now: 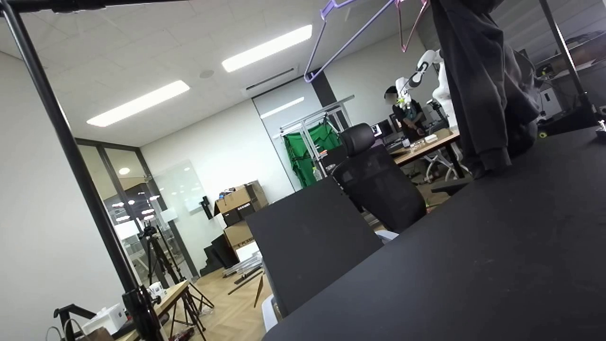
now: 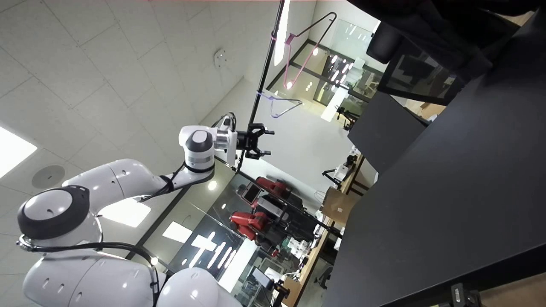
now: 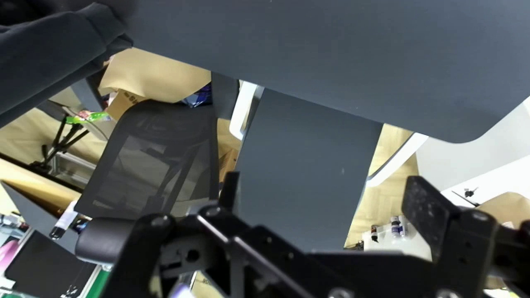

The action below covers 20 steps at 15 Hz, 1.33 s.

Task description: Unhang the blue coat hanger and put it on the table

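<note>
Mid-frame in an exterior view, claw (image 2: 270,142) is spread, gripping nothing, with blue coat hanger (image 2: 271,98) hooked on black rod (image 2: 266,64) near it, upper middle, so probably best to square up, clench the neck, lift hook clear, then head for table (image 2: 426,192), right side.

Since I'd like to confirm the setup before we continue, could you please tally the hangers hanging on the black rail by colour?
Lavender-blue hanger: 1
Pink hanger: 1
Total: 2
</note>
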Each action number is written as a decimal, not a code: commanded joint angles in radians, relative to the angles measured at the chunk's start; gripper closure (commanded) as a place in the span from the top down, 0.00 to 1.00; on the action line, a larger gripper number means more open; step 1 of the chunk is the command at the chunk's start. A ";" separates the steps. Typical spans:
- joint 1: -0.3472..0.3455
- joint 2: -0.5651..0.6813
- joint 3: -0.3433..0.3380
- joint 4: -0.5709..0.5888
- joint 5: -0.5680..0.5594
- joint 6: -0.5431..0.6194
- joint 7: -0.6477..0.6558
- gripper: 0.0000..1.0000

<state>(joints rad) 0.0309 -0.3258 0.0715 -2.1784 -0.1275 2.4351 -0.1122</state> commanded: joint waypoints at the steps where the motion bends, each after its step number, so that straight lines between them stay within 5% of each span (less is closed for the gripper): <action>1: -0.026 0.118 -0.039 0.175 -0.025 0.012 -0.024 1.00; 6: -0.037 0.230 -0.062 0.412 -0.004 -0.093 -0.012 1.00; 13: -0.049 0.354 -0.071 0.543 -0.067 0.208 0.046 1.00; 14: -0.043 0.295 -0.072 0.472 -0.031 0.179 -0.003 1.00; 20: -0.042 0.310 -0.072 0.479 -0.030 0.189 -0.007 1.00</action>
<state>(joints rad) -0.0139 -0.0171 0.0026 -1.7042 -0.1590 2.6273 -0.1173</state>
